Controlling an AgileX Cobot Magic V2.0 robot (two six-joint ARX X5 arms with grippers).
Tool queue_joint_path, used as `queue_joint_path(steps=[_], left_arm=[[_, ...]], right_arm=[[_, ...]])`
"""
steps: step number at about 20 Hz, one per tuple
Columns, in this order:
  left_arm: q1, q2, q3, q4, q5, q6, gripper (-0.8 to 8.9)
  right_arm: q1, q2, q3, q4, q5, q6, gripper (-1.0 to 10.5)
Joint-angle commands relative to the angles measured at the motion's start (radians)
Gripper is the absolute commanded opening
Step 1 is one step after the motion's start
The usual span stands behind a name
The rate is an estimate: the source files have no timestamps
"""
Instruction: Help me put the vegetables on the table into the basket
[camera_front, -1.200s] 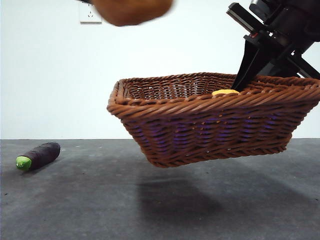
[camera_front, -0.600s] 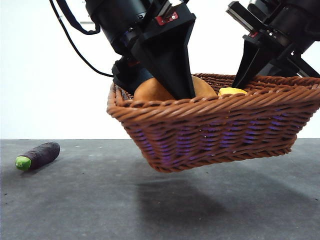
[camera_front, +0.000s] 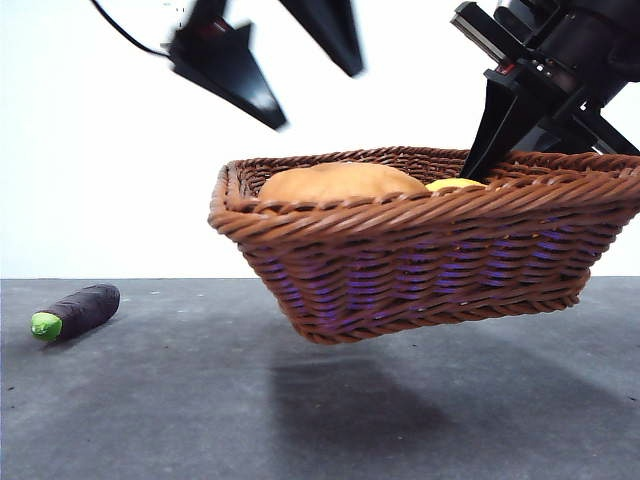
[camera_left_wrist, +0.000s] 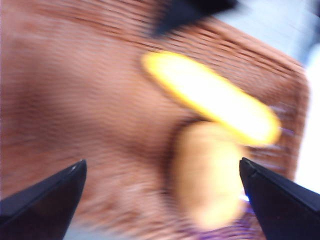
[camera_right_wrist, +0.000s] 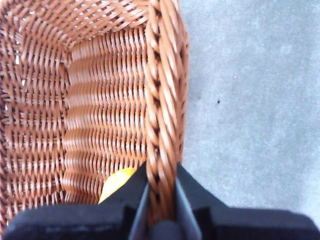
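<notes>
Your right gripper (camera_right_wrist: 161, 200) is clamped on the basket (camera_front: 420, 270) rim, one finger inside the wall, one outside, and the basket hangs clear of the table (camera_front: 150, 400), tilted a bit. Corn (camera_left_wrist: 210, 100) lies inside, its end showing just beside the inner finger in the right wrist view. Potato (camera_front: 335, 182) sits in the basket too, touching or nearly touching the corn; the left wrist pic is badly blurred, so exact contact is hard to call.

Your left gripper (camera_front: 285, 60) is spread wide and empty, fingers apart above the basket w/ the potato below and between them. Looks like the potato drop is done, so 2 of 3 veg are in.

Eggplant (camera_front: 75, 310) is the last one, lying on the table well apart from both grippers, off to the basket's far side.

Next move, prob: send the left arm over to the eggplant, fingers open either side of the body, close, lift, carry back over the basket. Keep the right grip firm so the basket doesn't tip.
</notes>
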Motion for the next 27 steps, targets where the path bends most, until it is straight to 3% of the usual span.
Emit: queue_joint_path(steps=[1, 3, 7, 10, 18, 26, 27], left_arm=[[0.076, -0.097, 0.014, 0.002, -0.163, -0.065, 5.48], [0.204, -0.166, 0.016, -0.001, -0.278, -0.104, 5.48], [0.508, -0.132, 0.016, -0.020, -0.208, -0.135, 5.48], [0.623, 0.004, 0.016, 0.005, -0.183, -0.138, 5.48], [0.660, 0.387, 0.017, 0.163, -0.169, -0.164, 5.48], [0.660, 0.528, 0.022, 0.224, -0.167, -0.208, 5.28], [0.659, 0.534, 0.022, 0.219, -0.168, -0.207, 4.92]], right_arm=[[0.002, 0.003, -0.003, 0.020, -0.015, 0.005, -0.1], [0.002, 0.002, -0.003, 0.019, -0.015, 0.002, -0.1], [0.002, 0.003, -0.003, 0.018, -0.015, -0.005, -0.1], [0.003, 0.002, -0.003, 0.013, -0.015, -0.005, -0.1], [0.003, 0.002, -0.003, -0.013, -0.011, -0.016, -0.1], [0.003, 0.003, -0.003, -0.024, 0.019, -0.042, -0.1], [0.003, 0.003, -0.003, -0.026, 0.019, -0.043, -0.1]])
